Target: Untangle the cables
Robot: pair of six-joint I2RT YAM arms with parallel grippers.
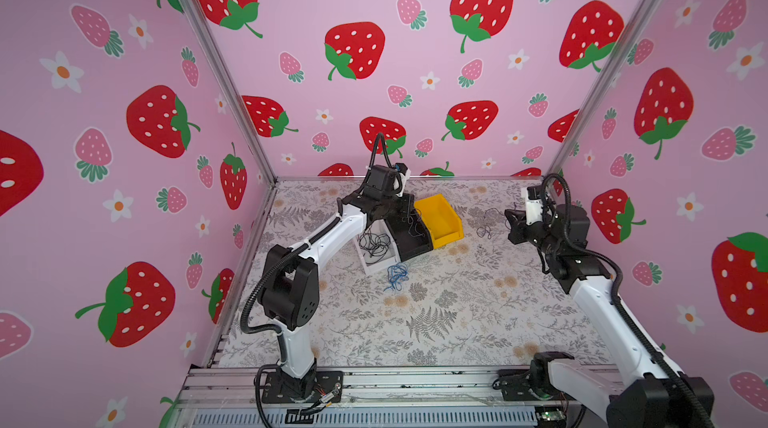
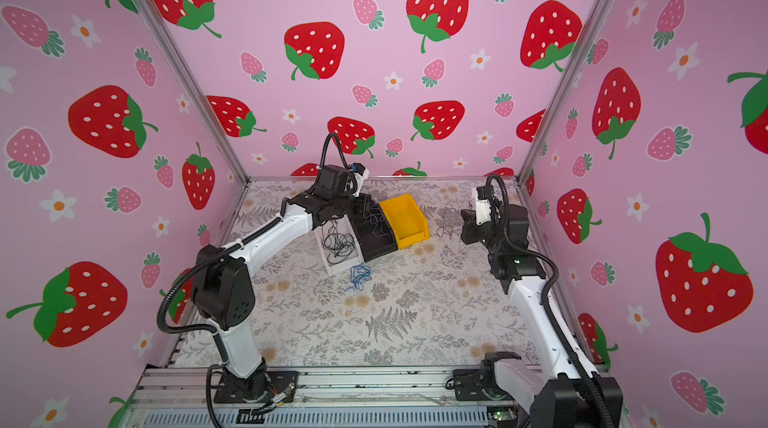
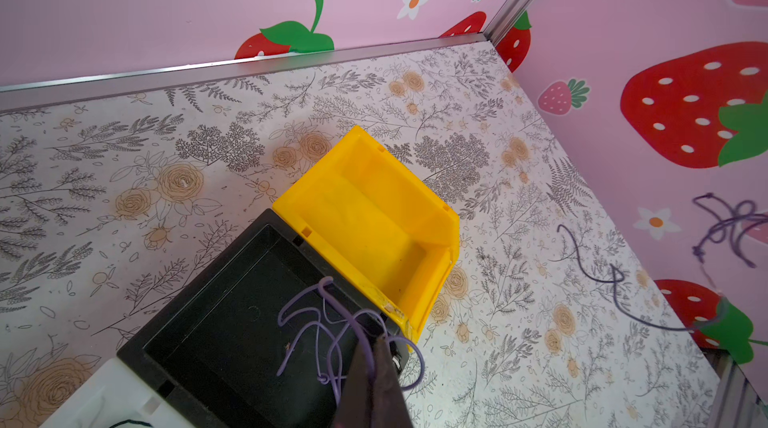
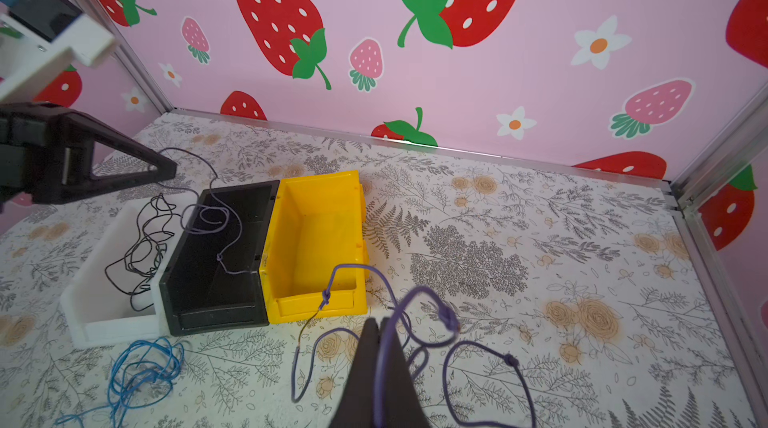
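Left wrist view: the left hand [image 3: 379, 343] is closed tight on a purple cable [image 3: 320, 322], whose loops hang over and into the black bin [image 3: 199, 343]. The yellow bin [image 3: 432, 206] touches that bin's side. This view alone shows more purple wire knotted in the air against the side wall, with a strand trailing on the surface [image 3: 124, 156].

The right wrist view shows the right hand [image 4: 377, 326], fingers together on a stretch of purple cable that coils and knots over the surface in front of the yellow bin. Whether both hands pinch one wire or two I cannot tell.

Only this view shows the row of bins up close: white bin [image 4: 95, 314], black, yellow, wall to wall. The black cable [image 4: 141, 239] is heaped in the white bin. The blue cable [image 4: 141, 368] is bunched on the surface just in front of it.

In both top views the hands are well apart, the blue bundle lies just beside the white bin's near corner, and the purple wire is barely visible.
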